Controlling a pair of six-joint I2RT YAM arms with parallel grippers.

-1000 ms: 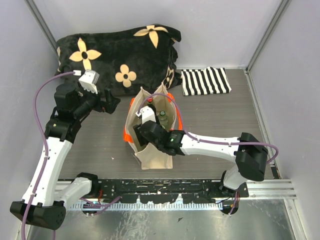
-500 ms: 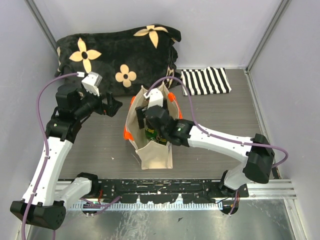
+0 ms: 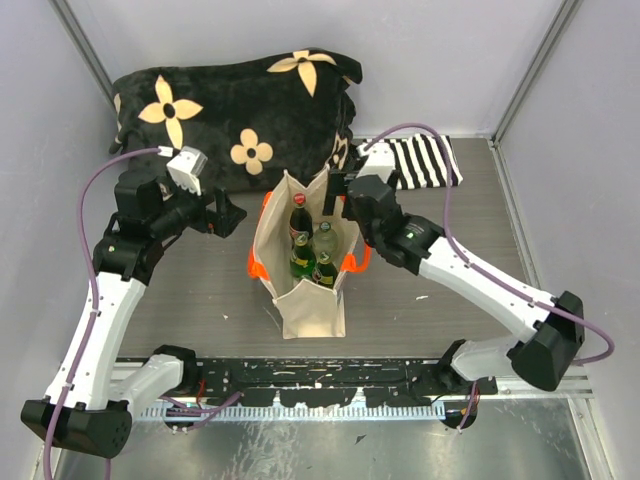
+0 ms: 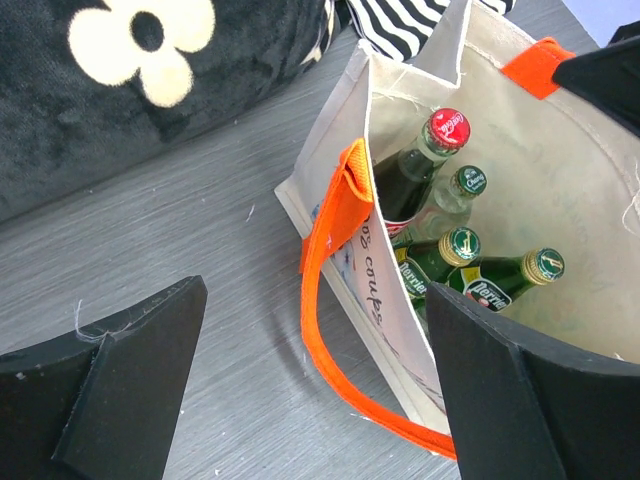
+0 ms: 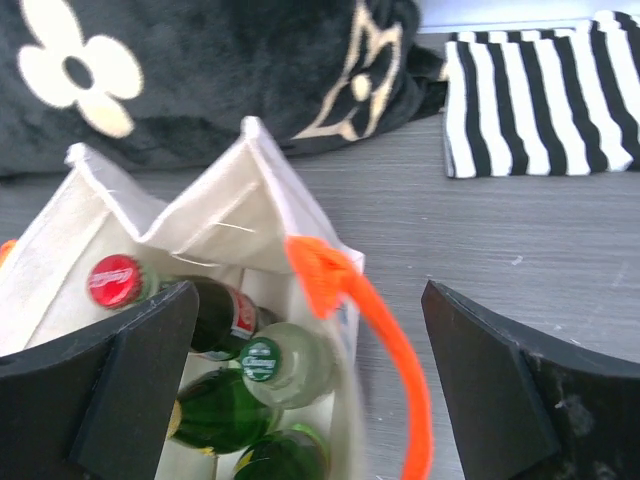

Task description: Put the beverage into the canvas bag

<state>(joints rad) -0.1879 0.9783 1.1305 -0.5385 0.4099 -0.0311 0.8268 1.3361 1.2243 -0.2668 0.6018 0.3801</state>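
The canvas bag (image 3: 310, 310), beige with orange handles (image 3: 258, 272), stands open at the table's middle. Several beverage bottles stand inside it: a red-capped cola bottle (image 3: 299, 222), a clear green-capped one (image 3: 323, 240) and green Perrier bottles (image 3: 304, 265). My right gripper (image 3: 336, 188) hovers open and empty just behind the bag's far right corner. In the right wrist view, my right gripper (image 5: 308, 290) spans the bag's rim (image 5: 230, 215) and handle (image 5: 400, 350). My left gripper (image 3: 228, 214) is open and empty left of the bag. In the left wrist view, my left gripper (image 4: 315, 300) faces the printed side (image 4: 375, 270).
A black flowered cushion (image 3: 230, 110) lies along the back wall right behind the bag. A black-and-white striped cloth (image 3: 410, 163) lies flat at the back right. Grey walls close in left, right and behind. The arms' mounting rail (image 3: 350, 375) runs along the near edge.
My right gripper has lifted out of the bag, opened wider and drawn back to the far right, with no bottle in it. The left gripper has barely shifted.
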